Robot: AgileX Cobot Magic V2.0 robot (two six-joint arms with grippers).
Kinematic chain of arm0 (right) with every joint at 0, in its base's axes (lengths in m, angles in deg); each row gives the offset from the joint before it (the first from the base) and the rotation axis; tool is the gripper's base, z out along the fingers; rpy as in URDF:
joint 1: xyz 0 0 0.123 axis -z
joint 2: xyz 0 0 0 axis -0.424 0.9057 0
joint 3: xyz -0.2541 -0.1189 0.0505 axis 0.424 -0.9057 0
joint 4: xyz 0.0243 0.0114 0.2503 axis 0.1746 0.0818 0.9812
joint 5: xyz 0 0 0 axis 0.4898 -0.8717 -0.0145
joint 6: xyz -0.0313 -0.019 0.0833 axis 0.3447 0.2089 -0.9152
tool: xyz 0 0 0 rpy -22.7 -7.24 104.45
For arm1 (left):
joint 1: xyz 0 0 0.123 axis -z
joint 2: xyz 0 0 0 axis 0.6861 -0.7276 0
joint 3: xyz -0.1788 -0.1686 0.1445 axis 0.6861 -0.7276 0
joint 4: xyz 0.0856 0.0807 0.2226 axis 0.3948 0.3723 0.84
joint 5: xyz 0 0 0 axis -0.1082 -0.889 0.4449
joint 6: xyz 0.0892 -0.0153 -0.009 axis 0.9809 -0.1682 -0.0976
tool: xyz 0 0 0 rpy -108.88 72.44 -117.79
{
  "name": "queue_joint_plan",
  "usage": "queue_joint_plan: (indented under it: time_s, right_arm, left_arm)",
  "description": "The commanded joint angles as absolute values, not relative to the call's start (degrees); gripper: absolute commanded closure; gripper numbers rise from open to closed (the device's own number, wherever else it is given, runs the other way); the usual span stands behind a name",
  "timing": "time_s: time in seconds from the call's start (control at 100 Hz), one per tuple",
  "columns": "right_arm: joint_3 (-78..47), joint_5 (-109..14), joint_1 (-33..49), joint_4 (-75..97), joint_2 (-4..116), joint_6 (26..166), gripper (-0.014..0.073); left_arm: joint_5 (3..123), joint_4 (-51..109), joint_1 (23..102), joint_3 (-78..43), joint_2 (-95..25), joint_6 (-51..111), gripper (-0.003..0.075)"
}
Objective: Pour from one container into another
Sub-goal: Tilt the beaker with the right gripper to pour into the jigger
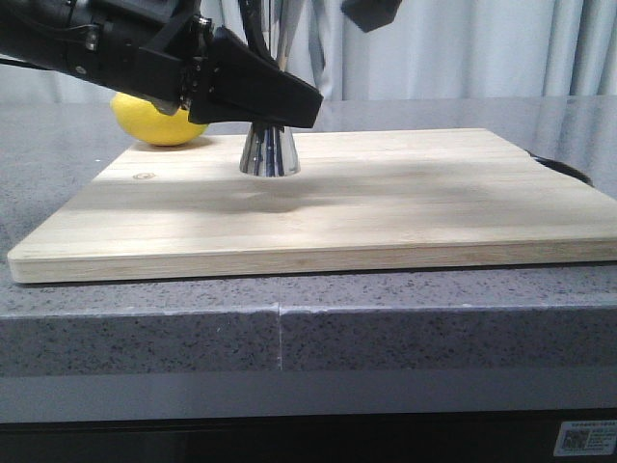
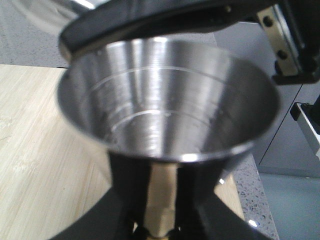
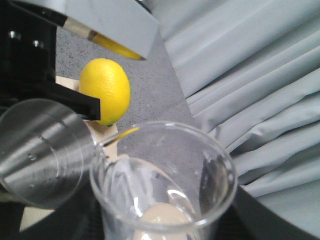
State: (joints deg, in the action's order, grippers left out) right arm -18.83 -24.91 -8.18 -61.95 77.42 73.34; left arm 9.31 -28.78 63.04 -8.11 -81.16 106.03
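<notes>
While the jigger (image 1: 269, 152) stands upright on the cutting board (image 1: 386, 207), near its far edge and toward the far left corner, the left gripper (image 1: 275, 101) reaches in from the left and its black jaws are closed around the narrow waist, with the upper cone showing above them in the front view. From the left wrist view the upper cup of the jigger (image 2: 167, 107) fills most of the picture, shiny inside with faint ring marks, and the gold-tinted waist sits between the two dark fingers (image 2: 127, 187) below it. A lemon (image 1: 159, 121) lies on the board's far left corner, partly hidden by the left arm. In the right wrist view the glass beaker (image 3: 162, 182) is tilted, its pouring lip touching or just over the rim of the jigger (image 3: 45, 152), with the lemon (image 3: 106, 90) beyond them. Only a dark corner of the right arm shows at the top of the front view, and I cannot tell from any picture how the right jaws stand, though the beaker is held up in front of that wrist camera. Grey curtains (image 1: 463, 48) hang behind the table.
</notes>
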Motion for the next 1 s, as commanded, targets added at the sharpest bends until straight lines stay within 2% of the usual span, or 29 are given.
queue_joint_plan:
  time_s: [0.0,0.99]
  right_arm:
    - [-16.6,-22.1,-8.2,-62.3,75.0,73.3,0.0409]
    - [-16.6,-22.1,-8.2,-66.5,75.0,73.8,0.0409]
  left_arm:
    - [3.2,-32.9,63.7,-6.8,-78.0,105.7,0.0703]
    - [3.2,-32.9,64.2,-6.8,-78.0,105.7,0.0702]
